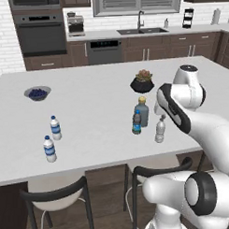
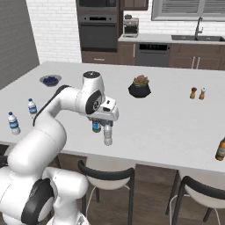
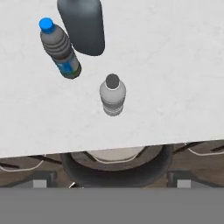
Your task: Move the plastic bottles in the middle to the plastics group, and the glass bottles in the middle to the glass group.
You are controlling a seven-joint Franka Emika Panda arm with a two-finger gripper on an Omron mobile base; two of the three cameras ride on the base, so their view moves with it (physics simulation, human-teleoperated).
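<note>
Nearest the counter's [image 1: 99, 149] front edge stands the small clear unlabelled bottle [image 1: 160, 129], upright, seen from above in the hand view [image 3: 112, 94] directly below the hand. The gripper [image 2: 105, 117] hangs over it in the right base view; whether its jaws are spread or closed cannot be told, and they hold nothing visible. Just left and slightly farther stands the dark bottle [image 1: 137, 123] with a blue-green label, and behind that, nearly touching, the taller grey glass bottle [image 1: 142, 111]. Far left, well apart, the two blue-capped water bottles [image 1: 50, 148] stand near each other. Beyond sit a potted plant [image 1: 142, 81] and a bowl [image 1: 37, 93].
</note>
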